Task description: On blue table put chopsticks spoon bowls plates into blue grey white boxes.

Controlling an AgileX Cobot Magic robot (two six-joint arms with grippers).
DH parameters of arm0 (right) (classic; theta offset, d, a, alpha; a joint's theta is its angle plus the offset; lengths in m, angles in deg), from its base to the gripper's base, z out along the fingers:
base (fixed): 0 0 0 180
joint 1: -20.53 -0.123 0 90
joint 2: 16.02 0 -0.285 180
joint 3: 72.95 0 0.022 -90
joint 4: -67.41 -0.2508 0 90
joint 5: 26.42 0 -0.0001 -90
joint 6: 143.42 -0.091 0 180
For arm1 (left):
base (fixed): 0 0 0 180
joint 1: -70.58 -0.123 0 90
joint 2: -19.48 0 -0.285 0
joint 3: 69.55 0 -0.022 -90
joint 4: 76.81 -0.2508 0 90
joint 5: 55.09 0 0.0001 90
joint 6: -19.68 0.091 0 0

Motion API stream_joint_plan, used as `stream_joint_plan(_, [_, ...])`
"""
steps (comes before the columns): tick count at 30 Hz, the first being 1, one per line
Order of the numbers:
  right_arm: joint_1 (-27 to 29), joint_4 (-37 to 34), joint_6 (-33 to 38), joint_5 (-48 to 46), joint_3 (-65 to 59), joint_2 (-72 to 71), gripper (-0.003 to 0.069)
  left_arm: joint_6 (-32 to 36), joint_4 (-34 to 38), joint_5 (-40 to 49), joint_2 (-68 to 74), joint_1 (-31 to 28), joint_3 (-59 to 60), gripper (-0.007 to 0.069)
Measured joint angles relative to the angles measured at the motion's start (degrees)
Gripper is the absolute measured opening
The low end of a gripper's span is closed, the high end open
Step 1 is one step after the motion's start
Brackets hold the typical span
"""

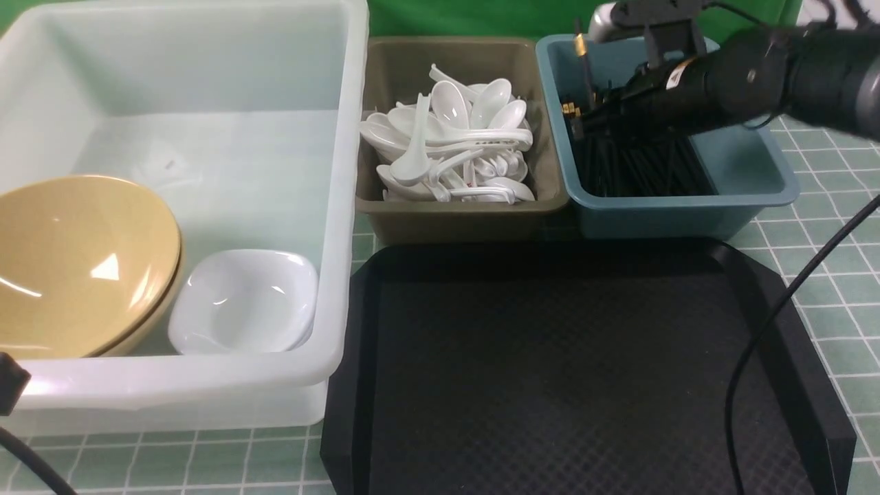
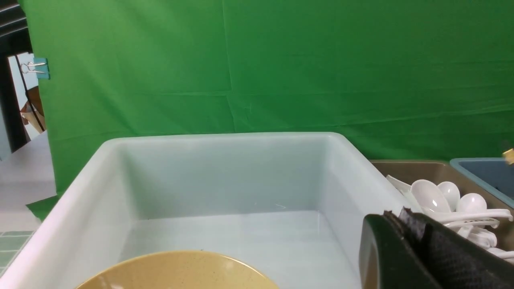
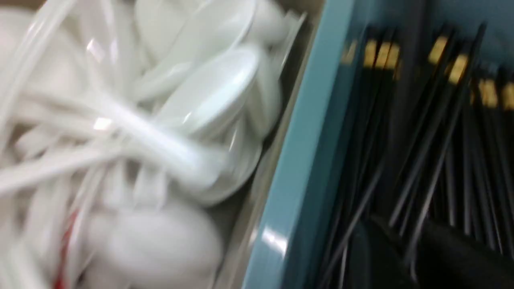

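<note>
Bowls (image 1: 82, 261), plates (image 1: 244, 302), spoons (image 1: 454, 144), chopsticks (image 1: 639, 168) lay boxed; tray (image 1: 550, 357) bare. Task looked near done. Left jaws closed, empty; right jaws unreadable.

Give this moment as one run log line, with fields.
right gripper: over blue box, jaws unclear | chopsticks: in blue box | left gripper: shut, by white box
</note>
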Motion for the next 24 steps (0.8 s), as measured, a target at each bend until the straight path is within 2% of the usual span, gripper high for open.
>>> stream_joint_plan(2, [0.0,0.04,1.82,-10.6,2.21,-4.12,0.0238,0.0,0.0,0.0,0.0,0.0,0.0,0.0003])
stream_joint_plan(4, [-0.05,-0.1,4.62,-15.64,2.08,-8.85,0.023,0.0,0.0,0.0,0.0,0.0,0.0,0.0003])
stream_joint_plan(9, [-1.69,-2.04,10.65,-16.78,-4.37,-24.32,0.0154,0.0,0.0,0.0,0.0,0.0,0.0,0.0003])
stream_joint_plan(10, [-3.37,-2.82,11.86,-14.32,-9.88,-32.68,0.0097,0.0,0.0,0.0,0.0,0.0,0.0,0.0003])
stream_joint_plan(11, [-3.58,-2.82,11.94,-14.0,-10.58,-32.68,0.0097,0.0,0.0,0.0,0.0,0.0,0.0,0.0003])
stream_joint_plan(12, [-5.34,-3.85,12.4,-10.75,-17.73,-40.31,0.005,0.0,0.0,0.0,0.0,0.0,0.0,0.0003])
stream_joint_plan(13, [-6.28,-4.47,12.51,-8.69,-22.19,-43.09,0.0039,0.0,0.0,0.0,0.0,0.0,0.0,0.0003])
stream_joint_plan(15, [-8.61,-5.89,13.0,-2.61,-34.43,-51.0,0.0035,0.0,0.0,0.0,0.0,0.0,0.0,0.0003])
stream_joint_plan(18, [-10.52,-6.29,13.53,4.79,-45.27,-57.04,0.0035,0.0,0.0,0.0,0.0,0.0,0.0,0.0003])
stream_joint_plan(21, [-11.61,-6.49,13.53,11.56,-55.43,-62.58,0.0035,-0.08,0.0,0.0,0.0,0.0,0.0,0.0003])
stream_joint_plan(24, [-11.69,-6.75,13.47,14.07,-61.8,-66.43,0.0035,-0.02,0.0,0.0,0.0,0.0,0.0,0.0003])
